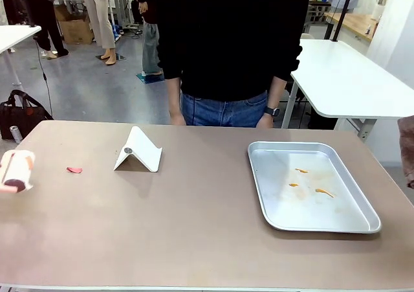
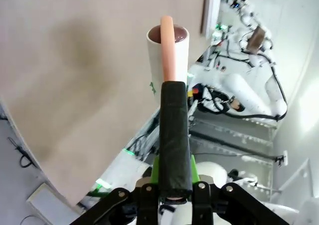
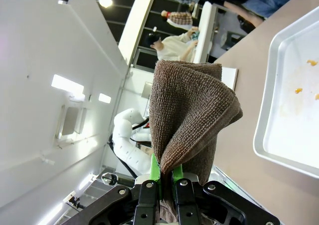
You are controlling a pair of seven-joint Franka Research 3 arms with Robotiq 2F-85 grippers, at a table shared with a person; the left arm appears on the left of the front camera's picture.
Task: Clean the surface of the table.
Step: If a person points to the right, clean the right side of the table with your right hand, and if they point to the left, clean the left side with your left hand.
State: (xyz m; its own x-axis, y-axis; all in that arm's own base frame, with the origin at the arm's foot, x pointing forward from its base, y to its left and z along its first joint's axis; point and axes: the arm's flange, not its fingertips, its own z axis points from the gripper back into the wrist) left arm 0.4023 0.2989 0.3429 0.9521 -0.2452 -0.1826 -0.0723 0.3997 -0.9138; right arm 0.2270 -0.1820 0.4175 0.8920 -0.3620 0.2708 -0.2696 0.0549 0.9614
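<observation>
The taupe table (image 1: 194,227) carries a small red scrap (image 1: 74,170) near its left end. At the left edge a lint roller (image 1: 16,171) with a white roll and pink neck hovers well above the top. In the left wrist view my left gripper (image 2: 172,185) is shut on the roller's black handle (image 2: 174,135), and the roll (image 2: 168,45) points out over the table (image 2: 75,60). My right gripper (image 3: 167,177) is shut on a brown terry cloth (image 3: 189,115). That cloth (image 1: 407,149) shows at the right edge of the front view.
A shiny metal tray (image 1: 257,182) with a few orange crumbs (image 1: 323,192) lies on the right half; its rim (image 3: 269,135) is close to the cloth. A white folded stand (image 1: 138,151) sits left of centre. A person in black stands at the far edge.
</observation>
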